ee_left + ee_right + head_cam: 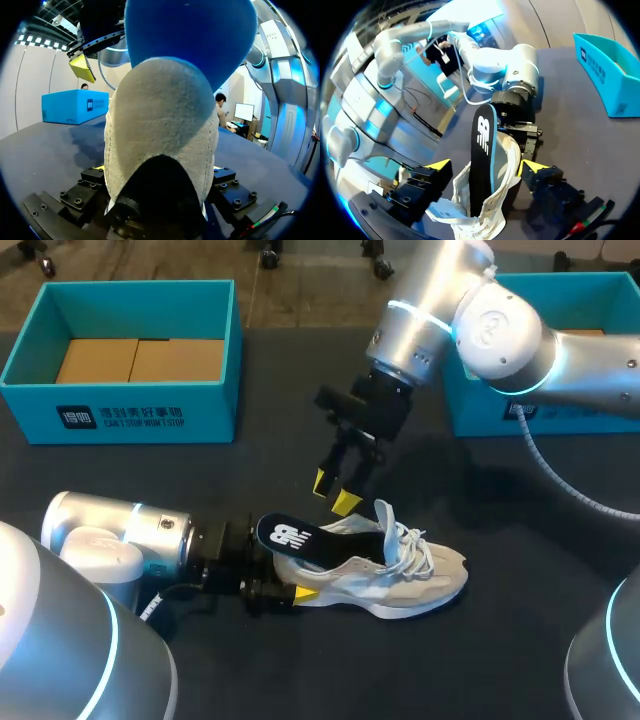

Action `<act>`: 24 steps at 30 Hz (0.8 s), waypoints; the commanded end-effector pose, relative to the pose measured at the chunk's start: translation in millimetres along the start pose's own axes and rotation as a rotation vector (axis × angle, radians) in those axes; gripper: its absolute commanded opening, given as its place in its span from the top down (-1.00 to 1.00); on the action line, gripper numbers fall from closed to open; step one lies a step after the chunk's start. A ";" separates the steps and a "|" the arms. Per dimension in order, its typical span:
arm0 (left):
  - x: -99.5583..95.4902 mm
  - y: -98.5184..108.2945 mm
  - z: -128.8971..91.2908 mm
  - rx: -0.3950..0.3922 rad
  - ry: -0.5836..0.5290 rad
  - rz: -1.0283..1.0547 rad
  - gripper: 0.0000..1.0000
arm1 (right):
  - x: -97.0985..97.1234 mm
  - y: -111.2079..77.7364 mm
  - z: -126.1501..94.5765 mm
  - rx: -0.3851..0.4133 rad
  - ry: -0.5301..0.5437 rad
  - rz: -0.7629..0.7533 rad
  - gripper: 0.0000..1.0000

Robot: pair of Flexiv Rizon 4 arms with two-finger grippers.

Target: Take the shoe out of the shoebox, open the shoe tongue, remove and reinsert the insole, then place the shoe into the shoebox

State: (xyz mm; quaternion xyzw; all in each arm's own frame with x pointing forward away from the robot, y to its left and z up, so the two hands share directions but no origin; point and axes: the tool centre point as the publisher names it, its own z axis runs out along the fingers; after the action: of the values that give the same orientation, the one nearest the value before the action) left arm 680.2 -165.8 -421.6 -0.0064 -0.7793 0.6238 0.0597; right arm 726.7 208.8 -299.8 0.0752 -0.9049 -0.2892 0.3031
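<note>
We clamp the shoe (410, 580) heel with left gripper (293, 585); right gripper (333, 492) wide open over insole (290, 537); skewed pinch may buckle it.

Off-white shoe (410, 575), black insole (295, 536), seemingly blue underneath; teal shoebox (215, 410).

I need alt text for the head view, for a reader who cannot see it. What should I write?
A white shoe rests on a dark table, its black insole sticking out at the heel, which the left pincer grips. The right pincer hangs open just above the insole; two teal shoeboxes stand at the back.
</note>
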 end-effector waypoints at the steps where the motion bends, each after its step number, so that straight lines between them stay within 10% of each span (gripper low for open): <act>1: -2.7 4.1 2.3 0.000 0.000 0.000 1.00 | -14.3 2.5 3.7 0.001 0.086 0.011 -0.14; 24: -2.7 4.1 2.3 0.000 0.000 0.000 1.00 | -17.1 -11.0 21.4 -0.041 0.163 0.008 0.07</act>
State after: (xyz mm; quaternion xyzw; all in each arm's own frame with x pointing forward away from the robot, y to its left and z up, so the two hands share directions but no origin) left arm 680.2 -165.9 -421.6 -0.0065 -0.7793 0.6238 0.0597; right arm 722.8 212.1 -323.4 0.0859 -0.8742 -0.2998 0.3722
